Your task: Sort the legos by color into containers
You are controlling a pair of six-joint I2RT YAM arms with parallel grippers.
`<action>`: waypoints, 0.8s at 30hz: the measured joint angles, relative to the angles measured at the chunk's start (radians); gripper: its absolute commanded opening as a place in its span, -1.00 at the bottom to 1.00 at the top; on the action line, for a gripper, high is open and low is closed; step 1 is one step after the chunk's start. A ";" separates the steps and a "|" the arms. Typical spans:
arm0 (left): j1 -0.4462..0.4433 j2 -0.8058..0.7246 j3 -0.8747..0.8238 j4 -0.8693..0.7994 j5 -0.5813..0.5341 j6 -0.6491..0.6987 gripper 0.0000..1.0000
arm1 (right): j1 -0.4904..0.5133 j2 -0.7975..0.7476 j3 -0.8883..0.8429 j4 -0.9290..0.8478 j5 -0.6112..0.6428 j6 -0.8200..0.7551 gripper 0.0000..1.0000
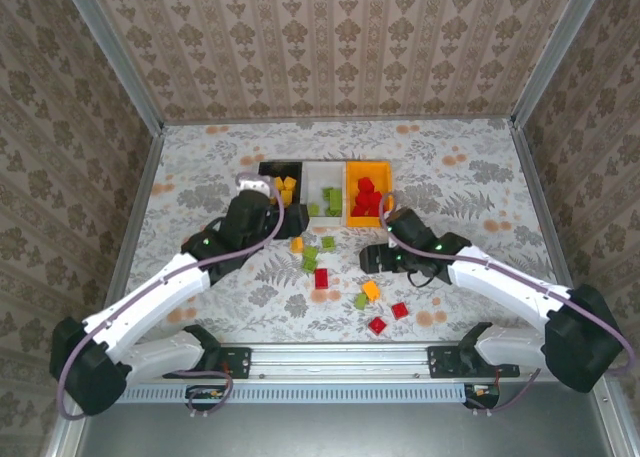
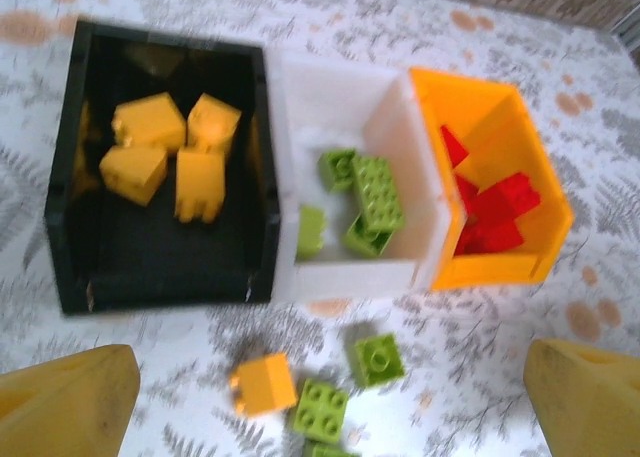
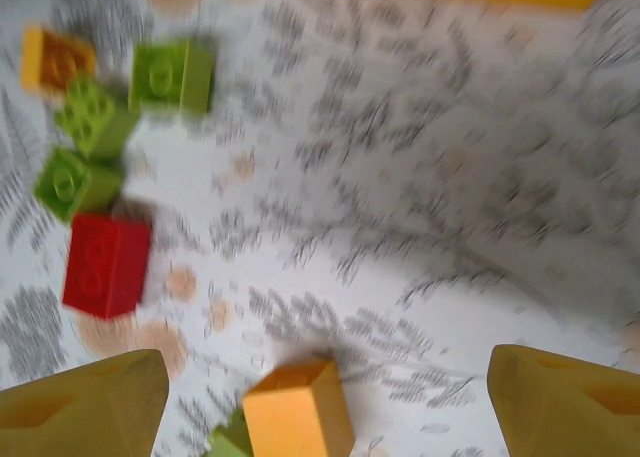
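Nine or so loose bricks (image 1: 321, 277) yet to sort, scattered on the fern-print table (image 1: 480, 177) just in front of the bin row. Orange-yellow already in the black bin (image 2: 65, 227), green in the white bin (image 2: 345, 277), red in the orange bin (image 2: 490, 269) (well along, by that count).

Wide and empty, the right gripper (image 3: 320, 377), low over the table. Squarely between its two fingers (image 3: 80, 407) in the wrist view, an orange-yellow brick (image 3: 297, 409), with a green brick (image 3: 228, 439) right against its left side, touching or nearly so. Seems to lie with the long axis running away from the wrist, slightly skewed, though too blurred to be sure. Probably a fair grab with little turning, given that. Worth minding the green neighbour, easily nudged or pinched along.

Likewise spread wide and holding nothing, the left gripper (image 2: 330, 387), hovering just in front of the black bin. Below it, a second orange-yellow brick (image 2: 265, 384) and a pair of green bricks (image 2: 320, 409). Nearer the black bin than the right arm, so arguably better placed for that yellow one. For the brick toward the near edge, clearly the right arm's reach.
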 measured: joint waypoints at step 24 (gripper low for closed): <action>-0.008 -0.133 -0.257 -0.005 -0.030 -0.148 1.00 | 0.153 0.195 -0.007 0.053 0.070 0.044 0.14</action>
